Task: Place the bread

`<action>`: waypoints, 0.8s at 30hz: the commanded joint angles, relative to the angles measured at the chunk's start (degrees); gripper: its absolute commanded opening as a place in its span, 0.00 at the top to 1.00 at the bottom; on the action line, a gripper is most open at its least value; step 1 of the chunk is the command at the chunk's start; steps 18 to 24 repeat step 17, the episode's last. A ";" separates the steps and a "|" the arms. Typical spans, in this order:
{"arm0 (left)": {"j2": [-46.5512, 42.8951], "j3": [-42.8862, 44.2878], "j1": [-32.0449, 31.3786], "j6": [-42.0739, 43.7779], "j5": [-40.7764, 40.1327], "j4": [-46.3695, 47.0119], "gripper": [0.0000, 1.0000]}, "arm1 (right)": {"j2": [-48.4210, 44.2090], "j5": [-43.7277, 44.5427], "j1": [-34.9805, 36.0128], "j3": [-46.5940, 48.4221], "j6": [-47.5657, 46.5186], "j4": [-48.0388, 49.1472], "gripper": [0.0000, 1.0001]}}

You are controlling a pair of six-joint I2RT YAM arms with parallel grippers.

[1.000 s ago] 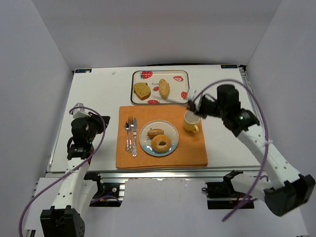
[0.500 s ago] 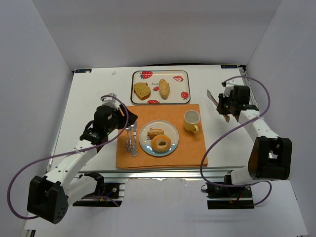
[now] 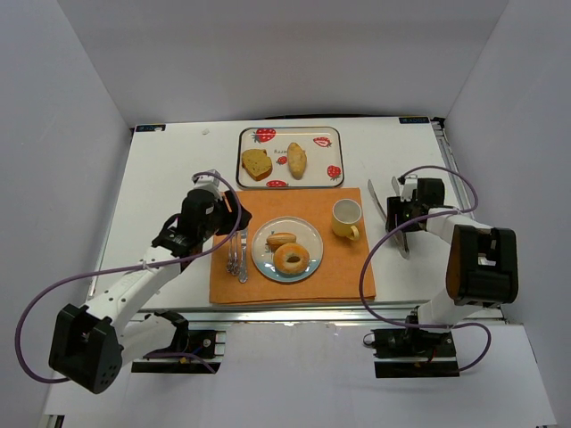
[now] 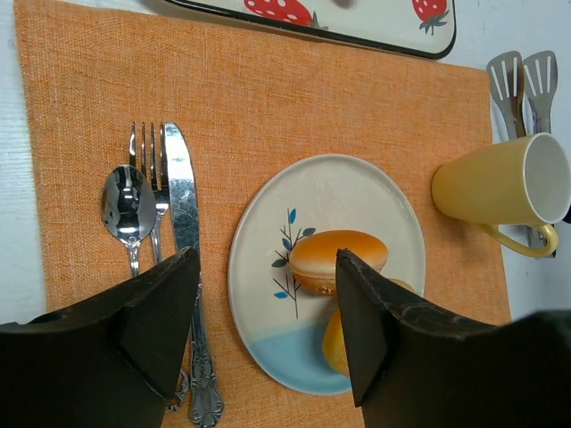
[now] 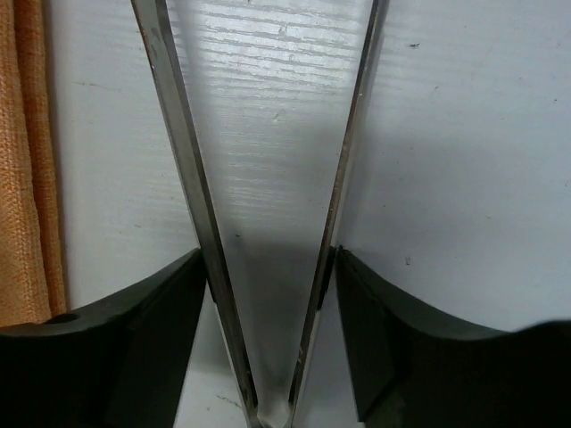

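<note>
Top view: the right arm has pulled back from the tray to the right of the surface, laying the steel tongs beside the mat. The left gripper has swung in over the cutlery. A glossy oval roll sits on the plate beside a ring bagel, so placing looks done.

Left wrist: the left gripper is released and empty above the woven orange mat and glazed plate.

Right wrist: the right gripper touches both thin tong arms with its fingers; it is opening to let them go.
</note>
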 commanded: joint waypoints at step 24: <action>-5.35 -0.09 -0.23 -2.05 -3.53 0.11 0.62 | -10.25 3.67 9.29 26.22 -7.41 -9.03 0.11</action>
